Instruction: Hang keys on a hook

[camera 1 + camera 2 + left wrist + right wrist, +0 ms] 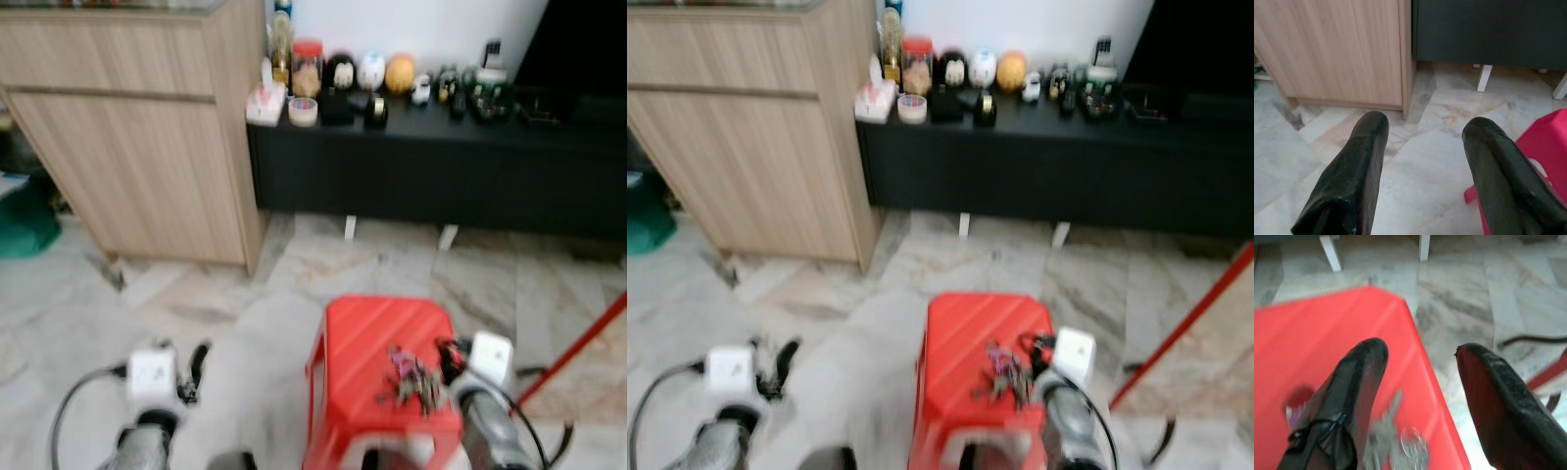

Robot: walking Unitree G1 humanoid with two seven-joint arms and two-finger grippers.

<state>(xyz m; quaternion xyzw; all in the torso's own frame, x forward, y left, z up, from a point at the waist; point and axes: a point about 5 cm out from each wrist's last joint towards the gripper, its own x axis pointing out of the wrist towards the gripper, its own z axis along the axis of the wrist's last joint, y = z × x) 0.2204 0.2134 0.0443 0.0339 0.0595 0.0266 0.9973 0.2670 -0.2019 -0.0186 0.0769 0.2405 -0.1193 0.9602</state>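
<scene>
1. Low in the frame, right of centre, a bunch of keys [412, 380] lies on top of a red plastic stool [367, 343], toward its right edge; the picture is blurred, so single keys cannot be counted.
2. Just right of the keys, the right gripper [1420, 382] sits over the stool's right edge, its two black fingers [1352, 387] spread apart and grasping nothing; in the right wrist view the keys [1396, 440] lie blurred between and below them.
3. At lower left of the frame, the left gripper [1422, 166] hangs above the marble floor [245, 313], fingers released and apart, well clear of the stool.
4. Across the upper right, a black low cabinet [431, 166] carries a row of jars and small ornaments.
5. At upper left stands a light wooden cabinet [137, 137], touching the black one's end.
</scene>
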